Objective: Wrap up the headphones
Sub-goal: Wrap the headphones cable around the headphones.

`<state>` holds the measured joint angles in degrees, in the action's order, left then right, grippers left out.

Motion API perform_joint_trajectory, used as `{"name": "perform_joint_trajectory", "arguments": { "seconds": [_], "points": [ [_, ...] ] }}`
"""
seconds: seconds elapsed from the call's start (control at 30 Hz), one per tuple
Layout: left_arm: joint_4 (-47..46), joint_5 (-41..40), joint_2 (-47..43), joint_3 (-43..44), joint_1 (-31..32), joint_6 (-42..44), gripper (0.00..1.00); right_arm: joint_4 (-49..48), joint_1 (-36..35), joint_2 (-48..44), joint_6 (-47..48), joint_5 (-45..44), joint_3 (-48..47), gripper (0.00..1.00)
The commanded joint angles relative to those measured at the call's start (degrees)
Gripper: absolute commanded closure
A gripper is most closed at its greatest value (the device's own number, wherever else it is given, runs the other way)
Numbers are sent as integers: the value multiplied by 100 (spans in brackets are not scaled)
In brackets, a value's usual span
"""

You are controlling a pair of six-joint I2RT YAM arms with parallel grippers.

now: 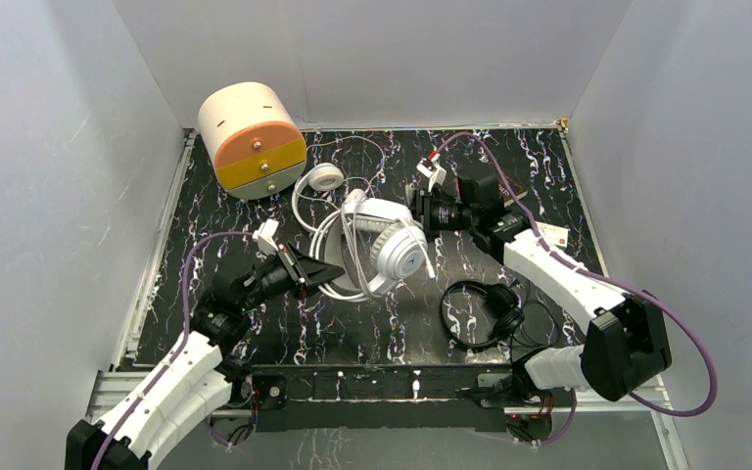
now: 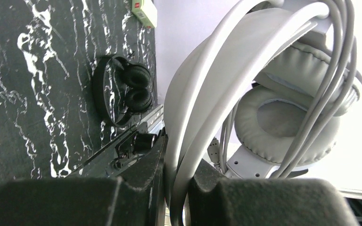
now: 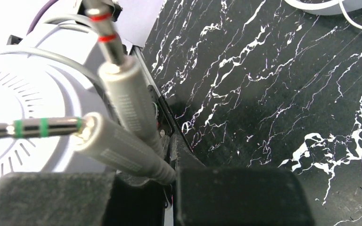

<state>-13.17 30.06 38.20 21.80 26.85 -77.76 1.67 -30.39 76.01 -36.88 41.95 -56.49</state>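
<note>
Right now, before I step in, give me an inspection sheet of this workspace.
Surface: black, white-veined table, nothing spilled.
Job's things: big white over-ear headphones mid-table, cord looped over the headband; slim white on-ear headphones behind them; small black headphones by the right arm's base.
Clutter: cream drawer unit at the far left; small box at the right edge.
Grippers: left gripper shut on the big pair's headband; right gripper shut on two grey jack plugs.
Cables: purple arm cables along both arms.
Surroundings: plain white walls on three sides.
</note>
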Motion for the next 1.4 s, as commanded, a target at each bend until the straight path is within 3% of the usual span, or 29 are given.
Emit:
{"name": "perform_joint_trajectory", "arguments": {
  "seconds": [0.0,0.17,0.3,0.43,0.57,0.77,0.93,1.0,1.2,1.37],
  "points": [
    [-679,22,-434,450,22,334,100,-475,25,-420,-107,-6,9,85],
    [382,-271,-384,1279,22,1275,100,-389,30,-612,41,-3,185,78],
    [572,-300,-214,1687,22,1290,100,-639,20,-704,70,116,383,74],
    [1895,-523,144,2362,22,1138,100,-1041,22,-688,-83,132,578,66],
    [2807,-933,135,2785,22,1055,100,-605,16,-664,96,-321,581,57],
    [4433,-2172,-18,3366,22,1368,100,349,27,-831,587,-1080,823,35],
    [4591,-2272,-126,3232,22,1360,100,1318,33,-1010,1270,-1893,916,13],
    [4500,-2251,-172,3120,22,1305,100,1698,71,-1160,1532,-2363,856,9],
    [4564,-2330,-37,3100,22,1454,100,2530,86,-1961,2614,-3666,144,8],
    [4767,-2532,41,3281,22,2025,100,2908,86,-1959,3261,-2959,-955,9]
  ]
}}
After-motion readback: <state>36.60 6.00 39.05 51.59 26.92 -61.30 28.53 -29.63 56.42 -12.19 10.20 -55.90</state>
